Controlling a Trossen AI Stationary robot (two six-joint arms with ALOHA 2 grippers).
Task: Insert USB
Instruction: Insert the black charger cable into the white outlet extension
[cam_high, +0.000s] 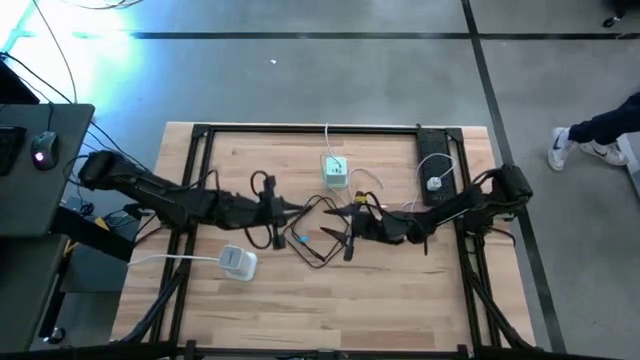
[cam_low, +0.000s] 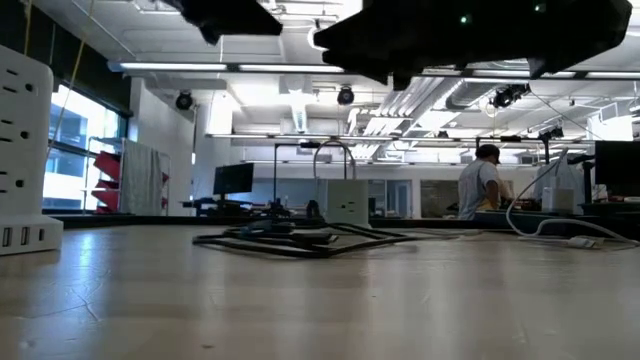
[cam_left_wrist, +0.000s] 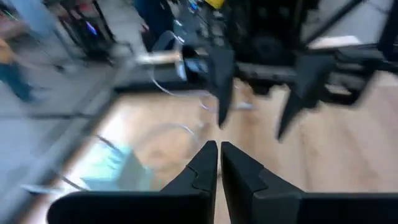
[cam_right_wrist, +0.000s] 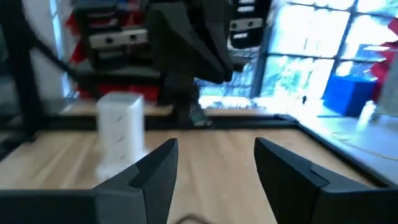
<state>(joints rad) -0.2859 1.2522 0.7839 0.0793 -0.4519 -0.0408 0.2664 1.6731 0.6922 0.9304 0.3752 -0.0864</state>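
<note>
A black cable (cam_high: 312, 238) with a small blue end lies in loose loops on the wooden table's middle; the low view shows the cable (cam_low: 300, 240) flat on the wood. Behind it stands a pale cube charger (cam_high: 335, 170). My left gripper (cam_high: 296, 211) hovers above the cable's left side, shut, with nothing between its fingers (cam_left_wrist: 217, 152). My right gripper (cam_high: 344, 234) hovers above the cable's right side, facing the left one, its fingers open and empty (cam_right_wrist: 214, 171). I cannot make out the USB plug itself.
A white cube charger (cam_high: 238, 262) with a white cord stands near the front left. A black power strip (cam_high: 436, 160) with a white plug lies at the far right. A desk with a mouse (cam_high: 42, 150) stands left of the table. A person's feet (cam_high: 585, 148) show at the right.
</note>
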